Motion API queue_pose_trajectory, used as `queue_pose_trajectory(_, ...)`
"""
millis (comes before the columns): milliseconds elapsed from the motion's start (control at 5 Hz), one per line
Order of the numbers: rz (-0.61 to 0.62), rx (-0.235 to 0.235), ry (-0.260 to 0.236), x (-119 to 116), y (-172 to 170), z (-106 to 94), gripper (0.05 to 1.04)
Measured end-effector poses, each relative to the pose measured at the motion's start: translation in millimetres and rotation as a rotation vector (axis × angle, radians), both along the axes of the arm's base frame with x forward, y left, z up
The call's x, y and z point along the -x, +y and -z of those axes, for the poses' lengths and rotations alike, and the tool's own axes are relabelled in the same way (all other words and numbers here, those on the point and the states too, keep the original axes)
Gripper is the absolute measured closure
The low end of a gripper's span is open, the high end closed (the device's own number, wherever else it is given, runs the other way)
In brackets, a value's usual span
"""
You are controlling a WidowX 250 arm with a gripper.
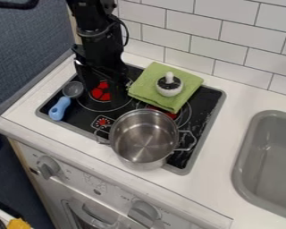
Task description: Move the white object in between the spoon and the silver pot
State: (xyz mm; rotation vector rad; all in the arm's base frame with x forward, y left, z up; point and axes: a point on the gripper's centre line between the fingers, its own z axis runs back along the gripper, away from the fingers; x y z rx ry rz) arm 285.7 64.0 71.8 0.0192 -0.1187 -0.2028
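Black two-finger gripper (102,86): hung over the rear of the black cooktop (196,117); whether the jaws were spread or closed could not be told, and nothing could be made out in them.
Red burner (101,93): just below the jaws in the view.
Green cloth (150,85): folded, just to the view's right of the jaws; soft enough to bunch or drag if the jaws came in too low, and likely to tip its load.
Blue-handled spoon (59,108): its bowl near the jaws on the view's left, its handle slanting away; a wide swing of the arm could have knocked it and shifted the goal.
Gap: below the jaws, between spoon and pot, narrowed by the pot's side handle (100,135); a careless set-down could have caught there and left the object leaning.
White knobbed object (169,87): upright on the cloth, to the view's right of the jaws and apart from them; its small, rounded knob could have slipped from an off-centre grip.
Silver pot (144,139): below and to the right of the jaws; its rim could have been struck by a load carried low.
Grey sink (269,161): farthest to the right, out of harm's way.
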Motion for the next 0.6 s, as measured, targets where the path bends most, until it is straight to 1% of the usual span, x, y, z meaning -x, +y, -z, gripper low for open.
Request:
queue_pose_trajectory(200, 0.005, 0.009, 0.023, 1.1, -1.3, 7.1, 0.083)
queue_pose_trajectory(400, 0.072, 0.046, -0.02, -22.5, -14.2, 6.1, 0.083)
queue_pose_trajectory(600, 0.128, 0.047, -0.058, -63.8, -28.0, -3.4, 0.083)
